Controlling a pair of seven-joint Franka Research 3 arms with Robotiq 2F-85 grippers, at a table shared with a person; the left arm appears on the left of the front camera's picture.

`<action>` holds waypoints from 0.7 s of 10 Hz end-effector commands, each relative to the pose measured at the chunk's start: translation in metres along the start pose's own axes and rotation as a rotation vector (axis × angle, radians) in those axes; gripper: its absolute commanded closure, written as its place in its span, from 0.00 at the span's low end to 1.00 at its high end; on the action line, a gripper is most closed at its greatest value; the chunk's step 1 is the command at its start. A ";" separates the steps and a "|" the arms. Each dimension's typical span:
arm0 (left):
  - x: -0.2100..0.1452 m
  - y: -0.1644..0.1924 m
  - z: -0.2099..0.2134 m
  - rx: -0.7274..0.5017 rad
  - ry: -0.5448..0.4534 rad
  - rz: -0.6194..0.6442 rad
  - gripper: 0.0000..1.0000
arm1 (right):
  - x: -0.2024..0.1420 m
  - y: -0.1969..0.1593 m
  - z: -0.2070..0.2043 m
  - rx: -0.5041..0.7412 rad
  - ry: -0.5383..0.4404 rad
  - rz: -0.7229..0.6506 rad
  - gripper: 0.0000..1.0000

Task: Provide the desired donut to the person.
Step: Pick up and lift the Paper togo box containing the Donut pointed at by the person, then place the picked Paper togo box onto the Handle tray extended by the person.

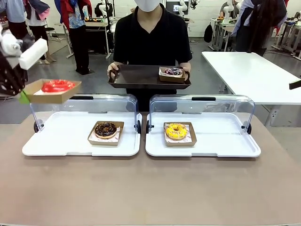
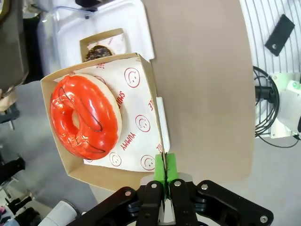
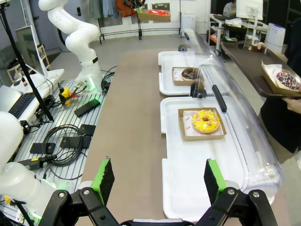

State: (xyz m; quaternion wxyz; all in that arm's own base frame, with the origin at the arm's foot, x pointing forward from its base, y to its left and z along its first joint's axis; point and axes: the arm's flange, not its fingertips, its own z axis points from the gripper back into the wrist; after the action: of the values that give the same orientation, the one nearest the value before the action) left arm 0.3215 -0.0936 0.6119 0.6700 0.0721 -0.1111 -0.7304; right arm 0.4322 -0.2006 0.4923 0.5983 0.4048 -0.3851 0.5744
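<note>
My left gripper (image 1: 23,97) is shut on the rim of a cardboard tray (image 1: 51,96) that carries a red glazed donut (image 1: 58,85); it hangs in the air at the far left, above the left case. In the left wrist view the green pads (image 2: 170,165) pinch the tray's edge (image 2: 157,141), and the red donut (image 2: 85,116) lies on printed paper. The person (image 1: 150,37) in black stands across the table holding a dark tray (image 1: 136,77) with a sprinkled donut (image 1: 173,72) on it. My right gripper (image 3: 160,181) is open over the table's right side.
Two white display cases with raised clear lids stand on the table: the left one (image 1: 61,141) holds a chocolate donut (image 1: 106,129), the right one (image 1: 221,141) a yellow donut (image 1: 176,131). A white table (image 1: 254,70) stands back right. Bystanders stand in the background.
</note>
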 end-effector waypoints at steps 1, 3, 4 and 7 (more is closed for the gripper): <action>0.003 0.015 0.007 -0.015 -0.008 0.038 1.00 | 0.000 0.000 -0.001 0.000 -0.001 0.002 0.00; -0.004 0.016 0.006 -0.048 -0.033 0.014 1.00 | 0.000 0.000 -0.001 0.000 -0.001 0.002 0.00; 0.000 0.015 0.006 0.002 -0.006 0.017 1.00 | 0.000 0.000 -0.001 0.000 -0.001 0.002 0.00; 0.000 0.015 0.006 0.002 -0.006 0.017 1.00 | 0.000 0.000 -0.001 0.000 -0.001 0.002 0.00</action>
State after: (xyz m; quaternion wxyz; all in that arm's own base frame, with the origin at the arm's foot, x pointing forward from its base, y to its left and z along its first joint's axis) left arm 0.3366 -0.0933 0.6207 0.6762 0.0630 -0.1110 -0.7256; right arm 0.4322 -0.2006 0.4923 0.5983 0.4048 -0.3852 0.5743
